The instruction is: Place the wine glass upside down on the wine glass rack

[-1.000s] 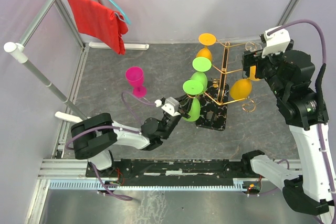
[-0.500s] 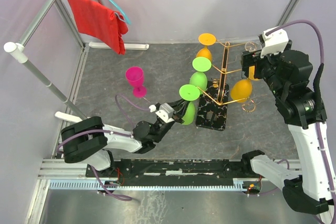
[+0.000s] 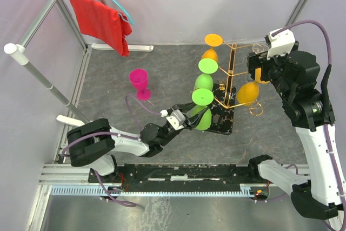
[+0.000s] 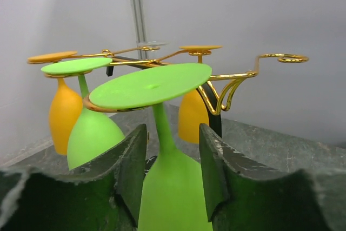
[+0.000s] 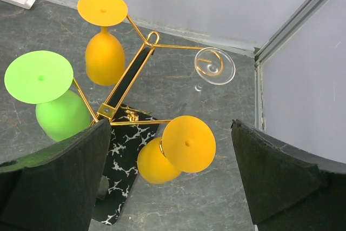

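A green wine glass (image 3: 202, 97) hangs upside down, its foot (image 4: 151, 85) resting on a scroll arm of the gold wine glass rack (image 3: 231, 74), above the rack's black veined base (image 3: 223, 118). My left gripper (image 3: 192, 117) reaches in from the left. Its jaws stand open on either side of the green bowl (image 4: 173, 187), with narrow gaps showing. In the left wrist view the left gripper (image 4: 173, 144) straddles the stem. My right gripper (image 3: 258, 67) hovers open above the rack's right side with nothing between the fingers of the right gripper (image 5: 168, 128).
Also hanging on the rack are a second green glass (image 3: 207, 66), two orange glasses (image 3: 213, 40) (image 3: 247, 91) and a clear glass (image 5: 214, 66). A pink glass (image 3: 139, 81) stands upright on the table at the left. A red cloth (image 3: 102, 20) hangs at the back left.
My left gripper carried the green glass to the right onto the rack arm, and its jaws have gone from shut on the glass to open. The right arm stayed put.
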